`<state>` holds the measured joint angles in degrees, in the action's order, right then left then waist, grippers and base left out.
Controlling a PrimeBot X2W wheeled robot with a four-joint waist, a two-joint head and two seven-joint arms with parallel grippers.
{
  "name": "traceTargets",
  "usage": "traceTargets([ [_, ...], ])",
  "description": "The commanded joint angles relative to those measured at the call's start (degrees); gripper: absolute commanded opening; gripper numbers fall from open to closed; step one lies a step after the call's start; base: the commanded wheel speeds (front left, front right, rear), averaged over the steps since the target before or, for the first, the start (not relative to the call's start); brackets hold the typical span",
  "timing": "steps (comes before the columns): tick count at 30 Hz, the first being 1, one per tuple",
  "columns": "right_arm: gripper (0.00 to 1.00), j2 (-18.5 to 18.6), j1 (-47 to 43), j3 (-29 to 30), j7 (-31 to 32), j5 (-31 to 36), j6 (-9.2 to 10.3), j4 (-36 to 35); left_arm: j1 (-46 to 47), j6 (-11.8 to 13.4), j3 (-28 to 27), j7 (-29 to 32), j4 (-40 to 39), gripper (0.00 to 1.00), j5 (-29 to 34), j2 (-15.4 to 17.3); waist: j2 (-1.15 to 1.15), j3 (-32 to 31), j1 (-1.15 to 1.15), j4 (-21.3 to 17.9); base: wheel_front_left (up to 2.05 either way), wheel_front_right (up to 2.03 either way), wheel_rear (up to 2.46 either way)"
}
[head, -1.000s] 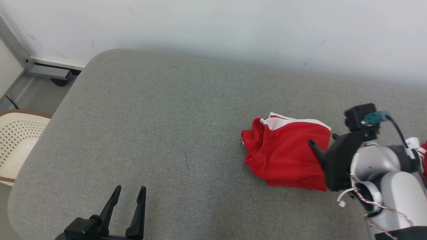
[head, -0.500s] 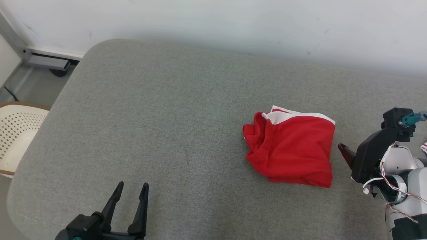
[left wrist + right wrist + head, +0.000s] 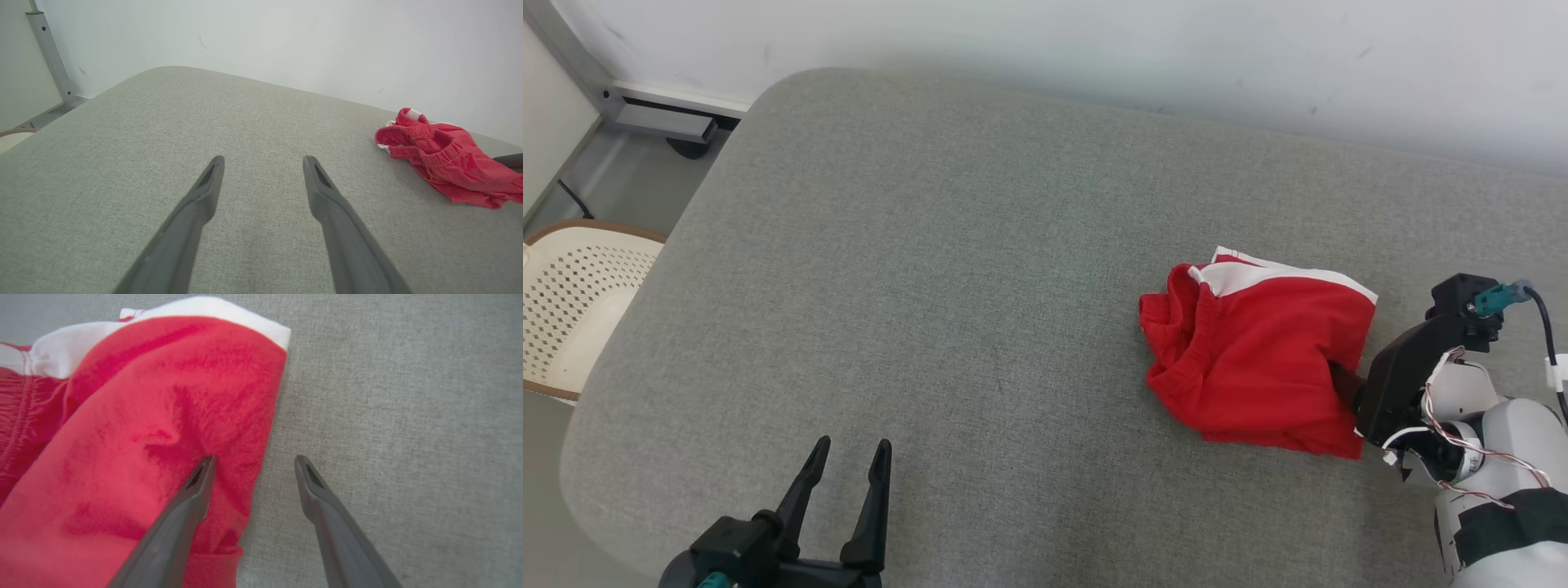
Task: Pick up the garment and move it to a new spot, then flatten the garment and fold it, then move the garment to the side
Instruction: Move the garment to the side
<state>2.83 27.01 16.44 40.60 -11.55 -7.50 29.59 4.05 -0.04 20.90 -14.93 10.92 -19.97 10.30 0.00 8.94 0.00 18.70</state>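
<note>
The garment [image 3: 1258,359] is a pair of red shorts with white trim, lying crumpled right of centre on the grey padded table [image 3: 931,286]. My right gripper [image 3: 1342,382] is at the garment's right edge. In the right wrist view the right gripper [image 3: 253,459] is open: one finger lies over the red garment [image 3: 143,428] and the other over bare grey fabric. Nothing is held. My left gripper [image 3: 849,445] is open near the table's front left, far from the garment. The left wrist view shows the left gripper [image 3: 263,157] over bare table and the garment [image 3: 445,163] to the right.
A cream perforated basket [image 3: 572,302] stands off the table's left edge. A pale wall runs along the table's far side, with a metal rail [image 3: 662,122] on the floor at the far left corner. Bare grey surface stretches left of the garment.
My right gripper drew back off the garment to the right, then came in again at its right edge. The head camera shifted. The garment and the left gripper stayed put.
</note>
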Motion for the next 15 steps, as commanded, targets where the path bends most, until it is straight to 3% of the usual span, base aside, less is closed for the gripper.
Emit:
traceTargets([
  [1, 1.0, 0.2, 1.0, -0.1, -0.8, -0.2, 0.03, 1.3, 0.6, 0.0, 0.0, -0.2, 0.0, 1.0, -0.4, 0.1, 0.0, 0.1, 0.0, 0.2, 0.0, 0.0, 0.0],
  [10, 1.0, 0.1, 4.2, -0.5, -4.3, -0.2, 0.03, 9.7, 0.7, 0.1, 0.4, -0.2, 0.1, 1.0, -0.5, 0.1, 0.0, 0.2, 0.0, 1.1, 0.0, 0.0, 0.0],
  [12, 0.86, 0.1, 5.1, -0.4, -5.0, -0.1, 0.03, 11.6, 0.7, 0.2, 0.5, -0.2, 0.1, 1.0, -0.5, 0.0, 0.0, 0.2, 0.0, 1.2, 0.0, 0.0, 0.0],
  [13, 0.64, 0.1, 5.5, -0.4, -5.3, 0.0, 0.03, 12.5, 0.7, 0.2, 0.5, -0.2, 0.1, 1.0, -0.5, 0.0, 0.0, 0.2, 0.0, 1.3, 0.0, 0.0, 0.0],
  [14, 0.49, 0.1, 5.8, -0.3, -5.7, 0.0, 0.03, 13.4, 0.7, 0.2, 0.5, -0.3, 0.1, 1.0, -0.6, 0.0, 0.0, 0.2, 0.0, 1.3, 0.0, 0.0, 0.0],
  [15, 0.45, 0.1, 6.3, -0.3, -6.1, 0.2, 0.03, 14.2, 0.6, 0.2, 0.5, -0.3, 0.1, 1.0, -0.6, 0.0, 0.0, 0.2, 0.0, 1.3, 0.0, 0.0, 0.0],
])
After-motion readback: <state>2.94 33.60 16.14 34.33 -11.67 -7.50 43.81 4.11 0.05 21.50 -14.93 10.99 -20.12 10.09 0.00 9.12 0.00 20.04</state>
